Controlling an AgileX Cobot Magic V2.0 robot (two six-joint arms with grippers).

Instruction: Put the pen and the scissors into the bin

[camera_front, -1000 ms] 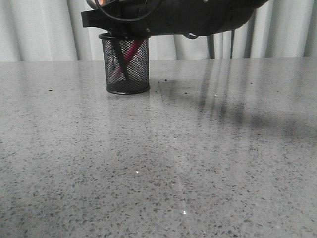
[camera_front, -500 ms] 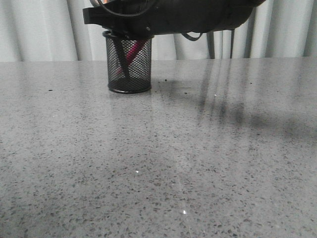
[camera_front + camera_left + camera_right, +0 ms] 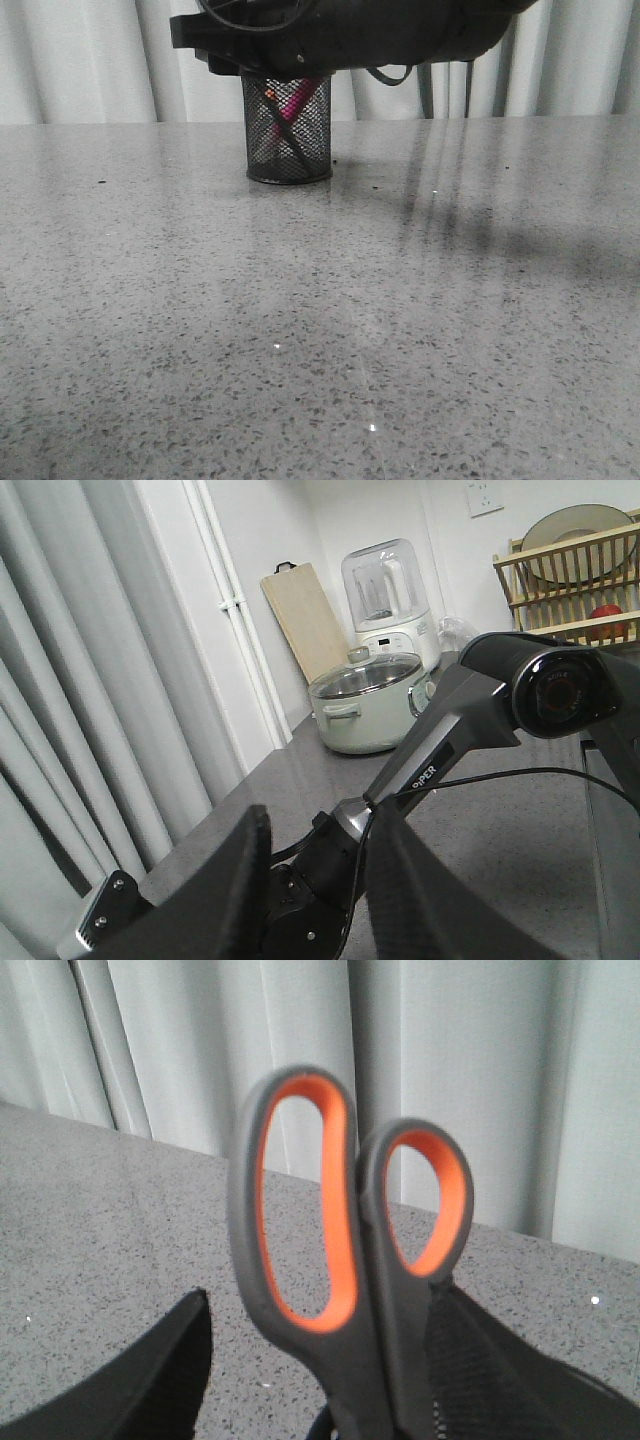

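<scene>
Near table (image 3: 320, 380): bare speckled grey stone from the front edge back to the cup; nothing lies loose on it.
Bin (image 3: 288, 130): black mesh cup, upright, far back on the table and left of centre, close to the curtain (image 3: 90, 60).
Pen (image 3: 296, 100): pink barrel visible through the mesh, leaning inside the bin; judged done.
Scissors (image 3: 340, 1250): blades down inside the bin, orange-lined handle loops standing well above its rim; judged in, or all but in.
Right gripper (image 3: 310, 1380): directly over the bin, a finger on each side of the scissor handles; it is opening to let them go.
Left gripper (image 3: 315, 900): raised and aimed off across the room, fingers a little apart, nothing between them.
Left to do: finish letting go, then lift the right arm (image 3: 380, 35) clear.
Room: wide open table in front and to the right; curtain close behind the bin, so the safe way out is up and toward the robot.
</scene>
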